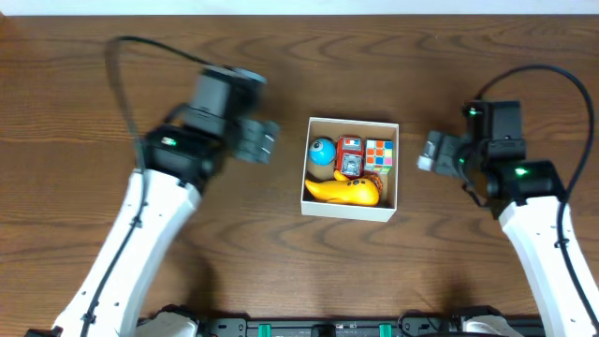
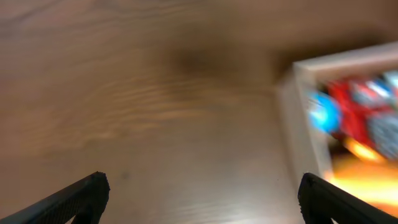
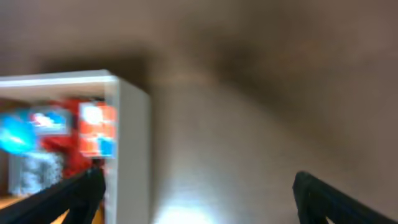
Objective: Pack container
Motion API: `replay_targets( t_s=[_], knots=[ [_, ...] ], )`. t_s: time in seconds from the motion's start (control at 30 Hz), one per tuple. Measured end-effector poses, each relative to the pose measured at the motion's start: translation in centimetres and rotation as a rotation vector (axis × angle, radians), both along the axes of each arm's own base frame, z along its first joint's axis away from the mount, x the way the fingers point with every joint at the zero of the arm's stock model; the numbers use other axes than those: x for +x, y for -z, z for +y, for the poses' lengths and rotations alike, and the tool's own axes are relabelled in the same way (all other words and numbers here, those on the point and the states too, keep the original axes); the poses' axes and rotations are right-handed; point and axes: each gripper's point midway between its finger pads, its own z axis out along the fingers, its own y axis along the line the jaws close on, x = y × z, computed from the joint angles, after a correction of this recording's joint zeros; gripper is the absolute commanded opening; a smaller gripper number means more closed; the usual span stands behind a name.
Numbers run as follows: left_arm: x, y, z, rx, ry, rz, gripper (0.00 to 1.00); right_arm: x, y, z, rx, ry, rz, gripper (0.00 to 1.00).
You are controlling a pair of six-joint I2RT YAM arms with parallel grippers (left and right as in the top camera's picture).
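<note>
Container (image 1: 348, 212) between left gripper (image 1: 268, 141) and right gripper (image 1: 428, 155)

No text, label, brand, number or sign is legible in any view: markings on the toys (image 1: 348, 167) in the container (image 1: 346, 212) are too small overhead and blurred in both wrist views.

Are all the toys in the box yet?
Looks nearly done. The blue ball, red toy, colour cube and yellow toy lie inside the container. The left gripper and right gripper are open, holding nothing, beside it. I see no toy left outside, so probably nothing remains to pack.
</note>
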Motion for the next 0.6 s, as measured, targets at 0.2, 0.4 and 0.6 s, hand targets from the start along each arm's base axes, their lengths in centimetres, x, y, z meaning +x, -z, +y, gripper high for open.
replay_targets(
  t_s=[0.2, 0.4, 0.6],
  knots=[
    [1.2, 0.0, 8.0, -0.033, -0.282, 0.001, 0.98, 1.6, -0.7, 4.7, -0.024, -0.232, -0.083, 0.56],
    [0.6, 0.5, 10.0, -0.045, -0.353, 0.032, 0.98, -0.2, 0.5, 9.5, -0.018, -0.452, -0.036, 0.03],
    [0.4, 0.6, 9.7, -0.056, -0.345, 0.044, 0.98, -2.6, 1.2, 12.5, -0.019, -0.576, 0.013, 0.01]
  ],
)
